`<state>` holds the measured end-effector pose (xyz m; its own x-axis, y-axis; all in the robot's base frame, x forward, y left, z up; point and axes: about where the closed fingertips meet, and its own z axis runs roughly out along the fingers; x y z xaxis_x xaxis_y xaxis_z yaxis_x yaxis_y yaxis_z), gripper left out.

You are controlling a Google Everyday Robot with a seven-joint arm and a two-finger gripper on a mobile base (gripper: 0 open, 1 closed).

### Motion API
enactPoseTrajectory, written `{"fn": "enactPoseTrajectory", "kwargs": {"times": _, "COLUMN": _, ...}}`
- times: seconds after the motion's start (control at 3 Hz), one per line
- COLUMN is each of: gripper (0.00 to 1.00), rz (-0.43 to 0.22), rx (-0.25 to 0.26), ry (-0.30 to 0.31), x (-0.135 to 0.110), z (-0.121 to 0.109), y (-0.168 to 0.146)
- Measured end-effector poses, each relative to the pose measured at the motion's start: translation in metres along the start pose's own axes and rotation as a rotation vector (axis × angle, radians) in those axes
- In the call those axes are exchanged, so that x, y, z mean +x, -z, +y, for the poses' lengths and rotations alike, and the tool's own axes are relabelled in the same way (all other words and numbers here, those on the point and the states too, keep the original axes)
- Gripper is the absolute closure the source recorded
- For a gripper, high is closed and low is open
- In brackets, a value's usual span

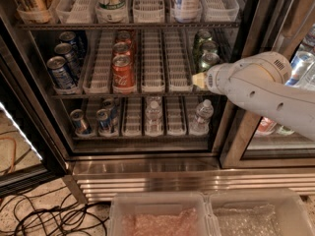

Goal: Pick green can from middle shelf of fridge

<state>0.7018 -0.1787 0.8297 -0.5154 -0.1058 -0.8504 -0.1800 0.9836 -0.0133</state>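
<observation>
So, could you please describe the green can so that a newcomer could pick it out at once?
Look in the fridge, on the middle shelf, in the rightmost lane. The green can is the front one there, right beside the gripper. It is dark green with a silver top, unlike the red cola cans and blue cans further left.

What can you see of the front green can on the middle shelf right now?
The front green can stands upright at the right end of the middle shelf, with two more green cans lined up behind it. It looks like dark green metal with a silver rim and top. Its lower body is hidden behind the robot arm. The gripper sits at the shelf's front edge, just below and in front of the can. Whether it touches the can cannot be told.
</observation>
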Motion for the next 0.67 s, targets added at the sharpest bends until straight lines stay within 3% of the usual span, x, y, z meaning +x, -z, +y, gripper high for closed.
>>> {"fn": "enactPoseTrajectory", "kwargs": {"times": 0.67, "gripper": 0.40, "rz": 0.003, "rx": -0.002, "ry": 0.019, "x": -0.0007, "z": 0.0021, "y": -0.0076}}
